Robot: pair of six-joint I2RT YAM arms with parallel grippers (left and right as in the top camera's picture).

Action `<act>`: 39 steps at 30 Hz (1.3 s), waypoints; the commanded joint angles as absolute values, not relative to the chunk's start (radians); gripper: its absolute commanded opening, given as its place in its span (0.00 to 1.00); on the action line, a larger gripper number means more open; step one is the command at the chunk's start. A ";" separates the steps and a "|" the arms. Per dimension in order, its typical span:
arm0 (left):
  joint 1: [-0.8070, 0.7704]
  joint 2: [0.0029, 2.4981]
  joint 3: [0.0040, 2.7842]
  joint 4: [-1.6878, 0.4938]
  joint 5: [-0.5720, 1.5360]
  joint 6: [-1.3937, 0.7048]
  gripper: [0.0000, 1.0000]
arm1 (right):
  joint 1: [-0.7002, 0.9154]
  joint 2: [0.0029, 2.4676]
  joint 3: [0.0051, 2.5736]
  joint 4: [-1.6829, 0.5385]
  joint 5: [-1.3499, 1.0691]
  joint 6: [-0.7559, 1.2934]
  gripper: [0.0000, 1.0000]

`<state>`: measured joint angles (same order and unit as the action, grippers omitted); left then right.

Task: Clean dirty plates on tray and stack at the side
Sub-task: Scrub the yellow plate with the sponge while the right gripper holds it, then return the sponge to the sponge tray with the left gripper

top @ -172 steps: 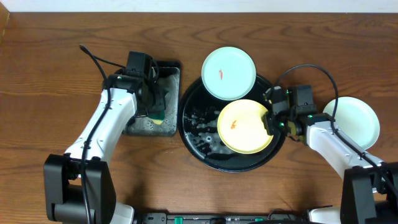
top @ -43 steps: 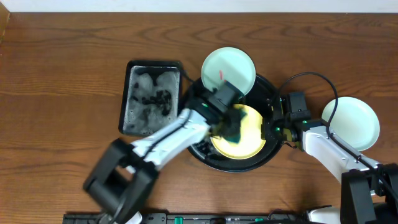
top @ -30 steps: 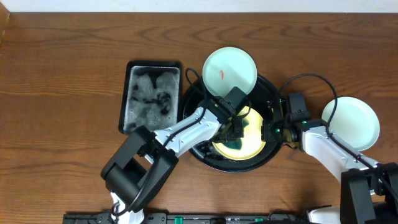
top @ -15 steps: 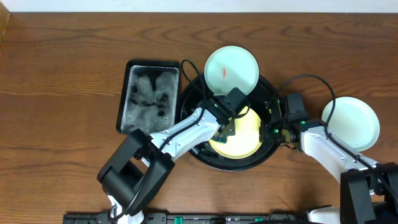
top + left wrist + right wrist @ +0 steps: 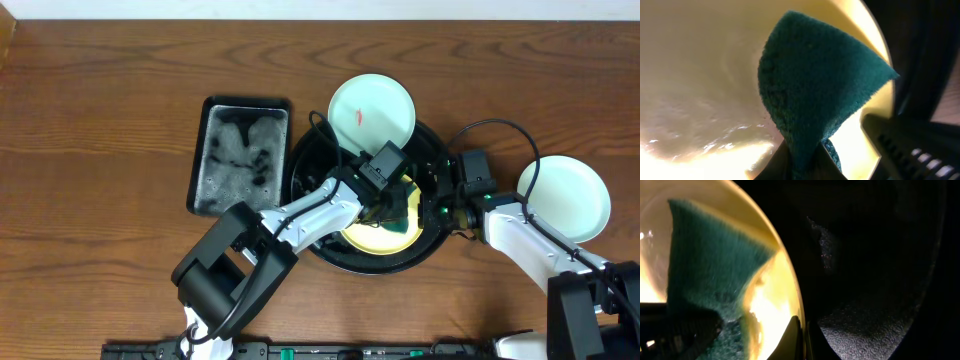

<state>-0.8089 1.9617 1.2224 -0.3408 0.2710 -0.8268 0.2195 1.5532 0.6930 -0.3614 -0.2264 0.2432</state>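
Yellow plate [image 5: 372, 238] lies in the round black tray [image 5: 385, 264], and in the left wrist view I see it shining wet. My left jaws are closed on one corner of the green sponge [image 5: 402, 214], which presses on the plate's right side. My right jaws are pinched shut on the plate's right rim. That pinch is thin and the plate is slick, so I judge a hard stroke could tip it or pull it loose. The sponge, held by one corner, might fold or slip. A smeared mint plate [image 5: 371, 112] perches on the tray's far rim near my left arm [image 5: 310, 205], so a wide sweep could knock it. Another mint plate [image 5: 565, 197] sits well apart on the right. A sudsy sponge tray [image 5: 238, 155] sits on the left. The brown wooden surface [image 5: 100, 120] meets a pale wall behind.
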 commanded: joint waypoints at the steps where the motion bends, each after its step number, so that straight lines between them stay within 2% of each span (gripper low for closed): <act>1: -0.797 1.997 1.196 -0.479 0.130 -0.763 0.07 | 0.211 1.556 0.693 -0.377 -0.181 0.212 0.01; 7: -0.788 1.997 1.198 -0.582 -0.178 -0.654 0.07 | 0.211 1.556 0.693 -0.374 -0.180 0.212 0.01; 13: -0.788 1.997 1.217 -0.607 -0.252 -0.655 0.07 | 0.211 1.556 0.693 -0.377 -0.180 0.212 0.01; 20: -0.788 1.997 1.243 -0.674 -0.462 -0.634 0.07 | 0.211 1.556 0.693 -0.378 -0.160 0.212 0.01; 30: -0.788 1.948 1.249 -0.712 -0.616 -0.580 0.07 | 0.210 1.556 0.693 -0.393 -0.160 0.212 0.01; 39: -0.780 1.735 1.252 -0.752 -0.625 -0.580 0.08 | 0.210 1.556 0.693 -0.405 -0.161 0.212 0.01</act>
